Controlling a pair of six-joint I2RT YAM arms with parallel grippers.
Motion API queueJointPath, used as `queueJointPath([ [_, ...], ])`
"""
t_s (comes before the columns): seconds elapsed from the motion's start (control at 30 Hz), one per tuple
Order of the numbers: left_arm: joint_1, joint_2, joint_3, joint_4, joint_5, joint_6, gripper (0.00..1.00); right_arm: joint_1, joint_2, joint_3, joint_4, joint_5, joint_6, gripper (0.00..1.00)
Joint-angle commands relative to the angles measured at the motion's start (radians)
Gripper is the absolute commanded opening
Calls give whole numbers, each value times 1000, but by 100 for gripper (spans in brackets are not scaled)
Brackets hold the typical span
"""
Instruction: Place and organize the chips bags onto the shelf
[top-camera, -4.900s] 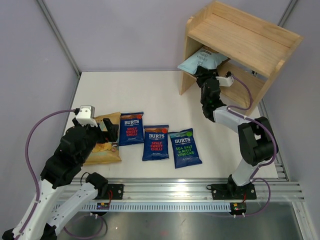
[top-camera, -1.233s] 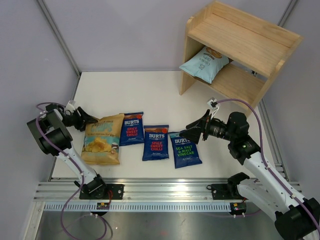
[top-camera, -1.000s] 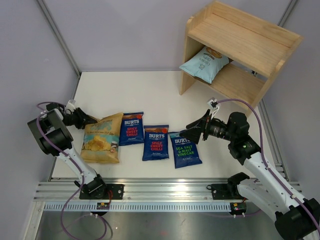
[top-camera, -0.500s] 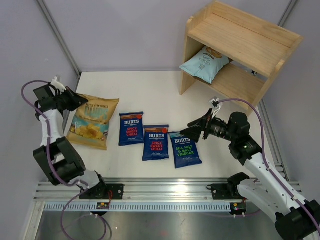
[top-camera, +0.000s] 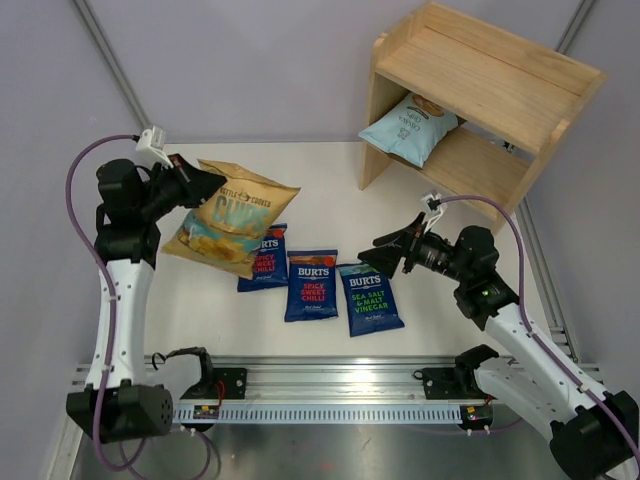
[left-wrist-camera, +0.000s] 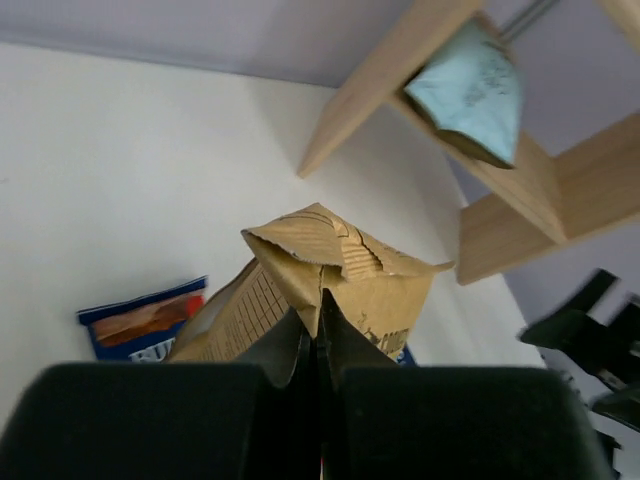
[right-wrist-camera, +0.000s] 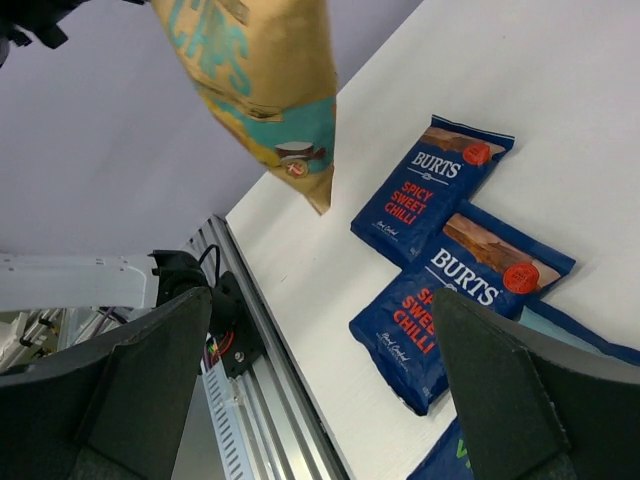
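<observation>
Done: we count one of five shelved | pale-blue bag (top-camera: 408, 125) lies on the lower tier of the shelf (top-camera: 490, 70) | our left gripper (top-camera: 205, 183) pinches the top edge of the yellow Kettle bag (top-camera: 232, 215), held up well left of the shelf | our right gripper (top-camera: 385, 255) gapes empty in front of the shelf | left: Burts bags (top-camera: 311, 285), three flat on the table (top-camera: 300, 190)

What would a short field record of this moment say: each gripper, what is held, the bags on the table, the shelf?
left gripper: shut on the top edge of the yellow bag
yellow bag: lifted off the table, hanging tilted
right gripper: open, holding nothing, above the table
on table: red-lettered Burts bag, second red-lettered Burts bag, green-lettered Burts bag, flat in a row
shelf: pale-blue bag on the lower tier
</observation>
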Motion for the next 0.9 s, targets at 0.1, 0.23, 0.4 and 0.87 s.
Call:
queueJointPath([
  [0.1,-168,-139,-77,335,12,-418,0,92,18,-60,287,117,58,100],
  [0.23,-352,-123,-106,450,-89,-547,0,219,41,-63,408,220,-47,99],
  [0.4,-555,-100,-138,533,-234,-642,0,267,96,-25,398,345,-174,99],
  [0.87,-693,-76,-152,677,-282,-777,0,268,-2,-94,447,334,-388,99],
])
